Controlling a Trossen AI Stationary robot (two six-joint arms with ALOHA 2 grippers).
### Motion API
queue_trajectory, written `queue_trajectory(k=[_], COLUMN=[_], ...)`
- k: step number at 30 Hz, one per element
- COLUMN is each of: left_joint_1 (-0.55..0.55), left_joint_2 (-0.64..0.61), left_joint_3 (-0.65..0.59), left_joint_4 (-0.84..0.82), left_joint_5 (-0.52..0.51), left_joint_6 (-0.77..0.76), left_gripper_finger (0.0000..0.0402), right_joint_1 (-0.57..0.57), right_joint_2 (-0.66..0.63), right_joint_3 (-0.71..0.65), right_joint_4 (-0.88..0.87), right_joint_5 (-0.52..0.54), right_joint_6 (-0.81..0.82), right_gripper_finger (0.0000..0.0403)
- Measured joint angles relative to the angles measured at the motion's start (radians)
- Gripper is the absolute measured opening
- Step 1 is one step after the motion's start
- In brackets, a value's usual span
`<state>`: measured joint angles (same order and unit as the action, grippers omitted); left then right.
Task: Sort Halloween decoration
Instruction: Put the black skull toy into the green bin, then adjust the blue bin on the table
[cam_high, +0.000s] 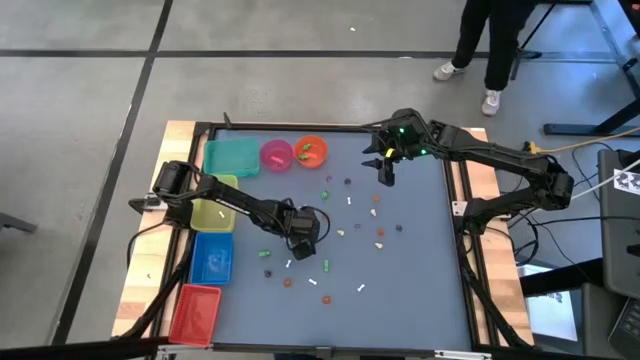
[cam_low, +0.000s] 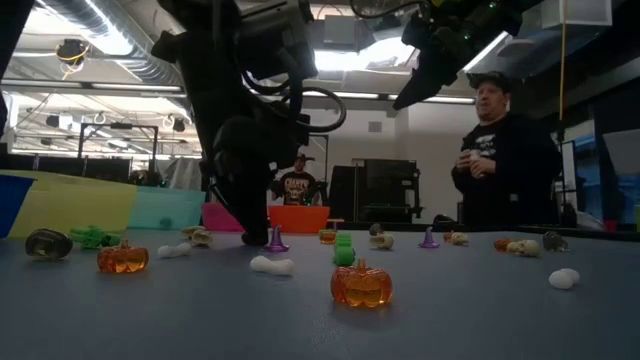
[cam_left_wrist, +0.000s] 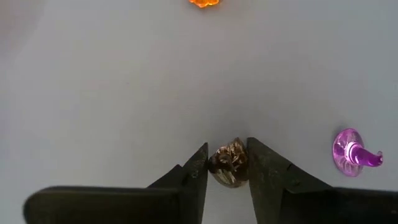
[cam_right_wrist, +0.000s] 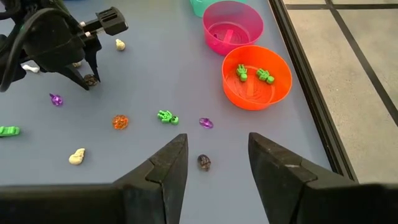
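Note:
Small Halloween trinkets lie scattered over the blue-grey table (cam_high: 420, 270): orange pumpkins (cam_low: 361, 285), purple witch hats (cam_left_wrist: 352, 152), green figures (cam_right_wrist: 166, 116) and white pieces (cam_low: 271, 265). My left gripper (cam_left_wrist: 229, 171) points steeply down at the table's middle, shut on a dark brownish trinket (cam_left_wrist: 229, 160). It also shows in the high view, left gripper (cam_high: 303, 238). My right gripper (cam_right_wrist: 214, 165) hangs open, raised over the far right part of the table, right gripper (cam_high: 386, 170), with nothing between its fingers. Two green figures (cam_right_wrist: 252, 74) lie in the orange bowl (cam_right_wrist: 280, 93). My left gripper pinches the dark brownish trinket by its two opposite sides (cam_left_wrist: 217, 167) between its fingertips (cam_left_wrist: 198, 167). The fingers come from above, slanting steeply down. The trinket sits at the level of the table top; whether it is lifted clear I cannot tell.
Along the left edge stand a teal bin (cam_high: 232, 155), a yellow bin (cam_high: 213, 212), a blue bin (cam_high: 212, 258) and a red bin (cam_high: 196, 310). A pink bowl (cam_high: 276, 154) stands beside the orange bowl at the far edge. A person (cam_low: 495, 150) stands beyond the table.

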<state>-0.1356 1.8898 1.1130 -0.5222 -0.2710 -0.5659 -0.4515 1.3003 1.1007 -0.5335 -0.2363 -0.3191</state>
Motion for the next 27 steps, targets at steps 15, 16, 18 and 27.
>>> queue_trajectory(k=[15, 16, 18, 27], left_joint_1=[0.003, 0.005, 0.01, 0.059], left_joint_2=[-0.005, -0.009, -0.021, -0.118], left_joint_3=[-0.001, 0.001, 0.001, 0.001], left_joint_4=[-0.001, -0.005, -0.018, -0.068], left_joint_5=[0.004, 0.008, 0.011, 0.031], left_joint_6=[0.0, 0.0, 0.001, 0.002], left_gripper_finger=[0.0067, 0.0067, 0.0066, 0.0057], right_joint_1=[0.0, 0.0, 0.0, 0.0], right_joint_2=[0.0, 0.0, 0.0, 0.0], right_joint_3=[0.0, 0.0, 0.0, -0.001], right_joint_4=[0.0, 0.0, 0.0, 0.001], right_joint_5=[0.0, 0.0, 0.0, 0.0], right_joint_6=[0.0, 0.0, 0.0, 0.0], right_gripper_finger=[0.0168, 0.0168, 0.0168, 0.0168])
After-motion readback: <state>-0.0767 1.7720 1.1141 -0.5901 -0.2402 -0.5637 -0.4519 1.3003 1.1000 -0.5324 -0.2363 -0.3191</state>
